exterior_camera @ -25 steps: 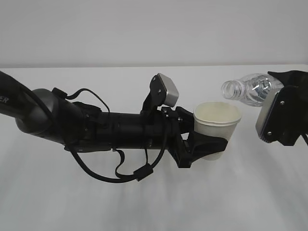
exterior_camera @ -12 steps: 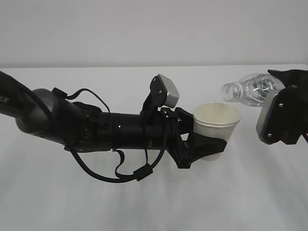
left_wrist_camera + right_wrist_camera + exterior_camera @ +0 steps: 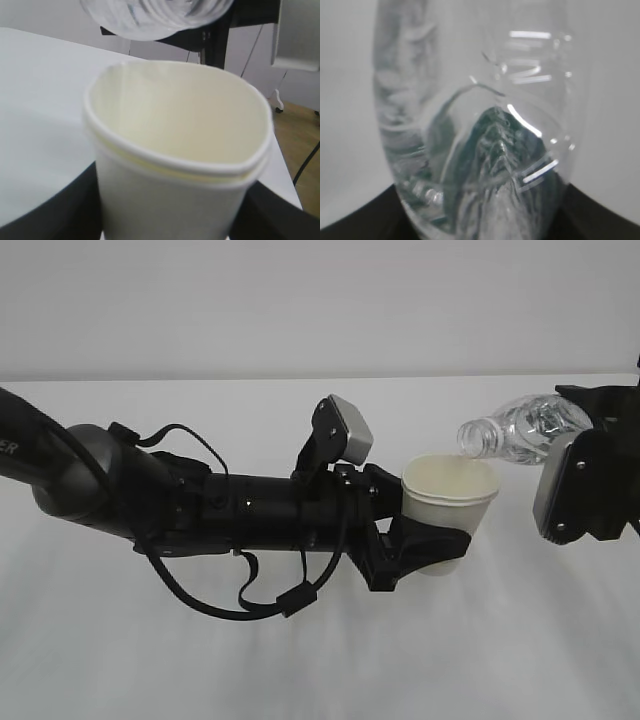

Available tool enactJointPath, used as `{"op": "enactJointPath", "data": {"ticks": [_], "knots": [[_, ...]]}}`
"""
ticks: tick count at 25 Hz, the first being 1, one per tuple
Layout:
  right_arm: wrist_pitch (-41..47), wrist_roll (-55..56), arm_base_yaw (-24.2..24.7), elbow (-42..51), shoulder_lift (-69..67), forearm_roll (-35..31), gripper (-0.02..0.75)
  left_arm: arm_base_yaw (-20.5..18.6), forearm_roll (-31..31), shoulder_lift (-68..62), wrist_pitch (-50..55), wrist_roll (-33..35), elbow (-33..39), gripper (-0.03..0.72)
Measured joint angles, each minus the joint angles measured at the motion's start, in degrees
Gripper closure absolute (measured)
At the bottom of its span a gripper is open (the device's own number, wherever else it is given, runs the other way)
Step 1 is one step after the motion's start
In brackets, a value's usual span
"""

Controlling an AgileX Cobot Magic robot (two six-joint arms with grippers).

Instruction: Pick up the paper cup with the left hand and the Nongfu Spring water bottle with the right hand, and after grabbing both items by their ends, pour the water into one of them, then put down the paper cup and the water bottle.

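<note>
Both pickups are done. The left end effector [image 3: 425, 545] is clamped around the paper cup [image 3: 449, 505], held upright above the table [image 3: 300, 670]. The right end effector [image 3: 590, 485] grips the Nongfu Spring water bottle [image 3: 520, 430] by its base, tipped nearly level, mouth just over the cup's far rim. No water shows in the cup; pouring and setting both down remain.

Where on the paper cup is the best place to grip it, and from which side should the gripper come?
Probably the lower half of the paper cup, from the side with jaws level. The wall tapers downward and the rolled rim is widest, so a low grip cannot slip up, and the mouth stays free for the water bottle. The left gripper holds it so; a gentle squeeze, since the rim already looks slightly oval.
</note>
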State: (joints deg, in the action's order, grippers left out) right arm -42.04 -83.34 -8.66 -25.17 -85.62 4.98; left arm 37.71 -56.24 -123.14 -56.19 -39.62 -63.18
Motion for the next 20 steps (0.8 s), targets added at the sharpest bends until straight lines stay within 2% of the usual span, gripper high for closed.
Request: {"op": "enactJointPath", "data": {"ticks": [20], "knots": [[-1.26,-3.34,0.0,0.0,0.0,-0.44,0.327,0.0,-1.0,0.0,0.0,-0.12,0.0,0.214]]}}
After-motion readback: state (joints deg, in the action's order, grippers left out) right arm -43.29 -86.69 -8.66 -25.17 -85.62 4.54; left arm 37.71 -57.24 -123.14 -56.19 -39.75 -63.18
